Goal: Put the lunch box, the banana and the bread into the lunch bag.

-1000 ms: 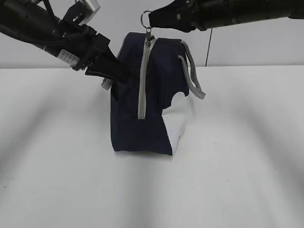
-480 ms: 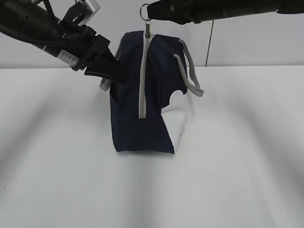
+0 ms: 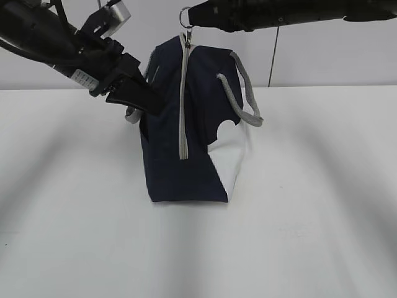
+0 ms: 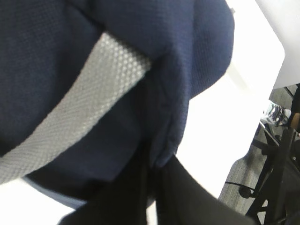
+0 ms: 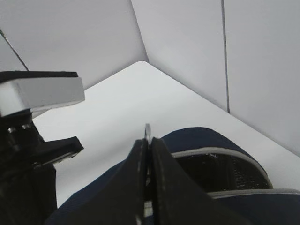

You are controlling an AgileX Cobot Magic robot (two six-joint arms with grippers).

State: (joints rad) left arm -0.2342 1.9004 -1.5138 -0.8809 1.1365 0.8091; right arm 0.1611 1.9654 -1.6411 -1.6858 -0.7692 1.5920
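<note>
While the lunch bag stands upright on its narrow end near the middle of the white table, you have both arms on it from above. Your right gripper reaches in from the upper right of the exterior view and sits at the very top of the bag, its two fingers pressed together on the ring pull of the grey zipper; the right wrist view shows those fingers flat against each other with the thin metal pull pinched between them. Behind them in that view the top of the bag gapes a little, grey zipper edging framing a dark opening. In the exterior view the zipper runs down the bag's near face as a closed grey line. Your left gripper comes in from the upper left and meets the bag's upper left side, its fingers nearly together and nipping a fold of the navy fabric, as the left wrist view shows close up, with a grey strap handle crossing just beside that fold. A second strap handle hangs in a loop over the bag's right side, above the white corner panel. You cannot see the lunch box, the banana or the bread in any view
</note>
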